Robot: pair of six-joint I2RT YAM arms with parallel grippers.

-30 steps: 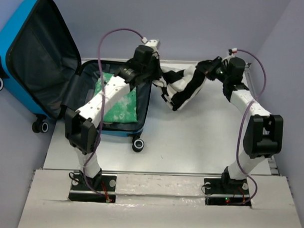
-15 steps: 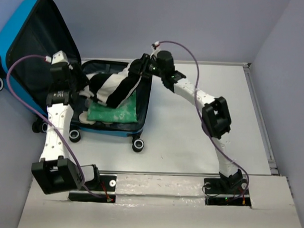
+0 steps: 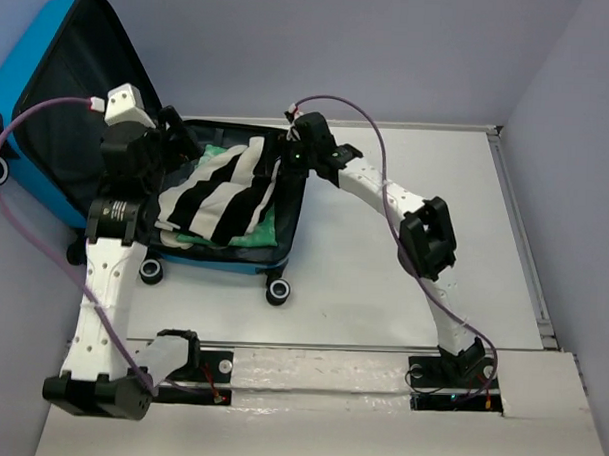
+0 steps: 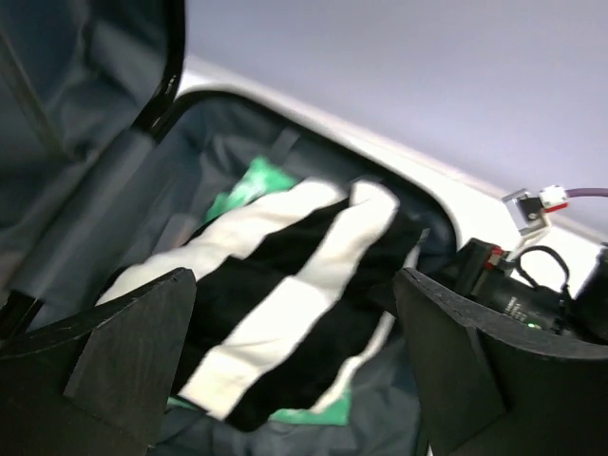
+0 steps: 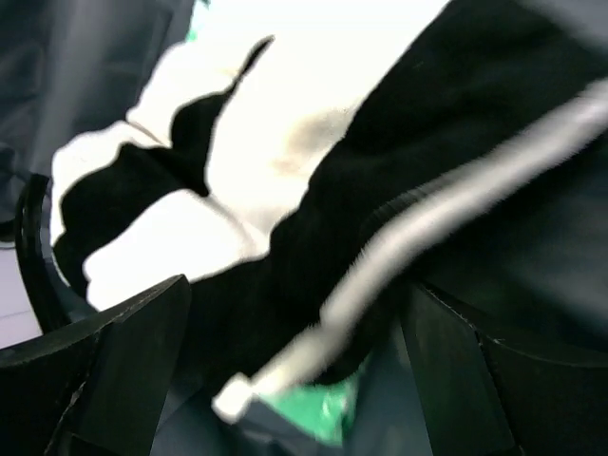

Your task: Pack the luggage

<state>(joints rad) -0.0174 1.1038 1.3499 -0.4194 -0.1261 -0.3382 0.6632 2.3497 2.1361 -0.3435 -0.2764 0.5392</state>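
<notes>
The luggage [image 3: 30, 73], a bright-blue hard-shell suitcase, lies open at the table's left with its black-lined lid [image 3: 89, 100] raised. A black-and-white striped garment [image 3: 221, 190] lies spread in the base, over a green folded item [image 3: 267, 227]. My left gripper [image 3: 179, 142] hovers open above the garment's left end; its wrist view shows the stripes [image 4: 285, 285] below the parted fingers [image 4: 123, 361]. My right gripper [image 3: 285, 159] stands open at the base's right rim, close over the cloth [image 5: 285, 142], with green [image 5: 328, 408] showing beneath. Neither holds anything.
The suitcase wheels [image 3: 276, 290] rest on the white table [image 3: 403, 281] at its front edge. Grey walls close in on the left, back and right. Both arm bases [image 3: 449, 378] sit on the near rail.
The striped garment, held stretched between both grippers right of the suitcase, was carried left into the base. Both grippers opened and let it go; it now lies flat there.
</notes>
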